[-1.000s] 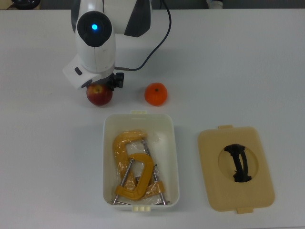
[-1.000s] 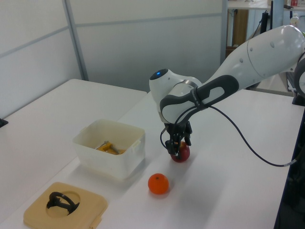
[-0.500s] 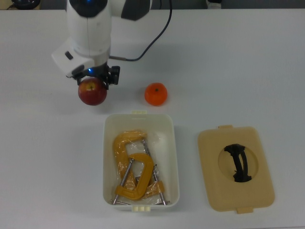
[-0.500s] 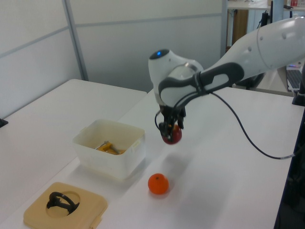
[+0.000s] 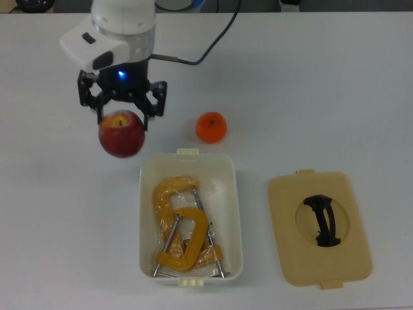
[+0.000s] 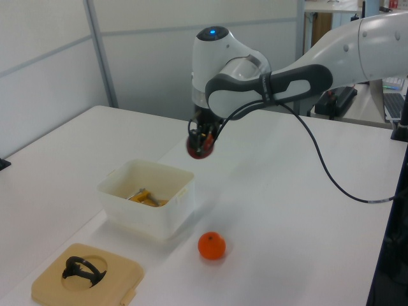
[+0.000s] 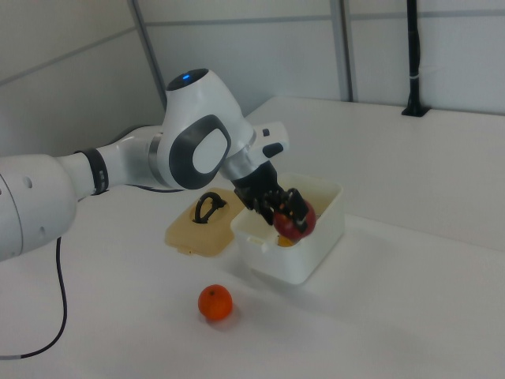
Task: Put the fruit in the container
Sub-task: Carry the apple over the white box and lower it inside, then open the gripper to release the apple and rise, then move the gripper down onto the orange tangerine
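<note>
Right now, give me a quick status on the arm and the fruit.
Gripper shut on apple, lifted clear of table. Orange on table beside container. Yellow clamps already inside container.

Yellow clamps (image 5: 184, 226) lie piled together with their metal screws showing, while a flat tan lid (image 5: 319, 227) with a black handle (image 5: 322, 221) rests on the white table (image 5: 322, 84), at the top view's right. Pale wall panels (image 6: 191, 44) stand behind the table.
</note>
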